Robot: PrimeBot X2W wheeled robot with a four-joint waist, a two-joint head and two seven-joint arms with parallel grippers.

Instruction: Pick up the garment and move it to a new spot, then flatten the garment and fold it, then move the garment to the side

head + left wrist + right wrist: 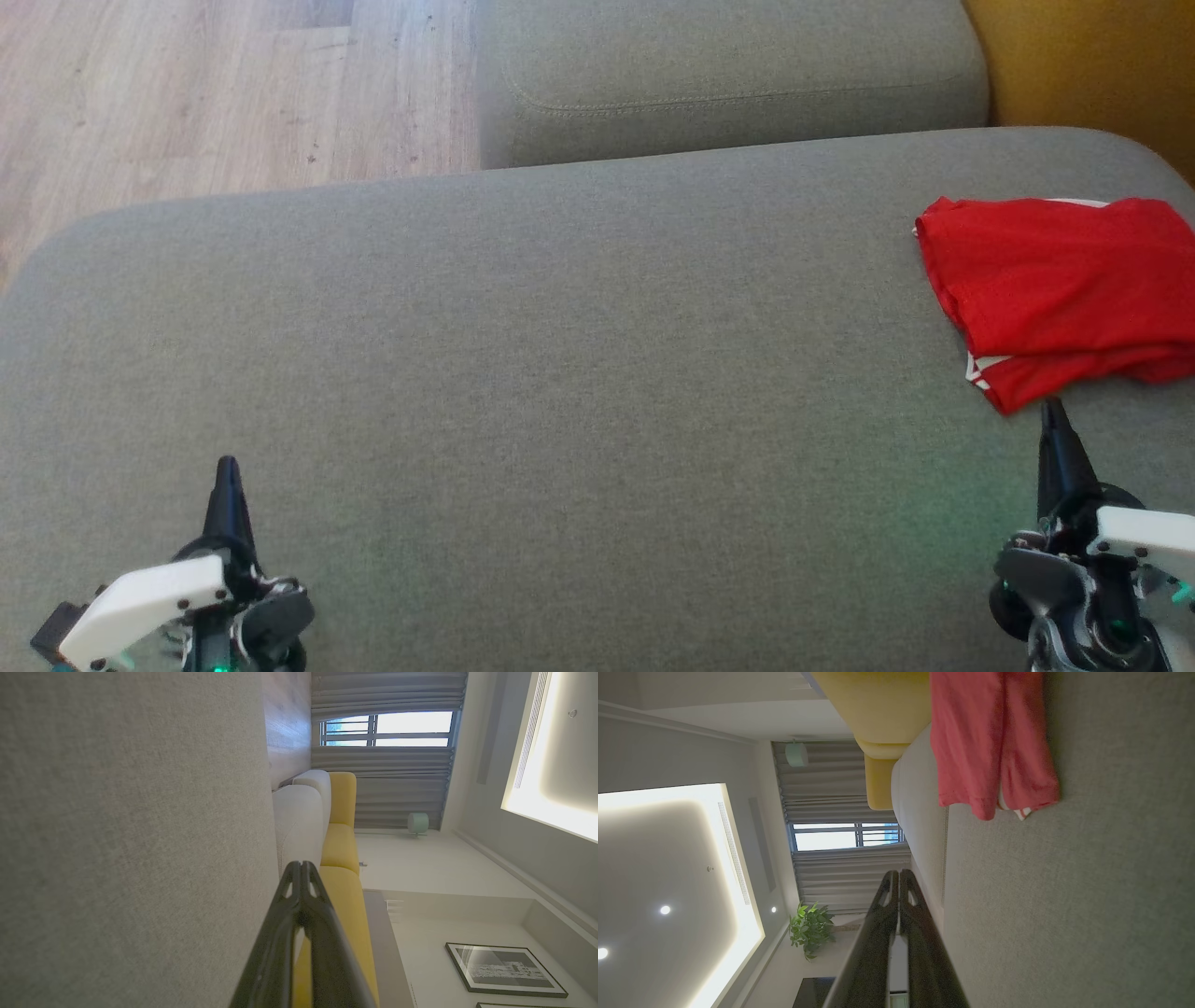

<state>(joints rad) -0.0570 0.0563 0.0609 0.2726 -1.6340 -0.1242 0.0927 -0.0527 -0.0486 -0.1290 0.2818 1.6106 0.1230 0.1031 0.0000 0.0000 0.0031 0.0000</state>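
Grey sofa cushion [560, 355] carries the red garment [1055, 280], folded at its right edge. Just beside it the right end effector [1053, 413], and well apart the left end effector [227, 469], sit closed and empty. The move aside looks finished, with nothing left but staying clear.

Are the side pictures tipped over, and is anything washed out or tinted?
Head view: even light, a faint green glow on the grey fabric sofa cushion beside the right gripper. Left wrist view: room turned sideways, window blown white. Right wrist view: also sideways, lit ceiling panel glaring, folded red garment looking pinkish.
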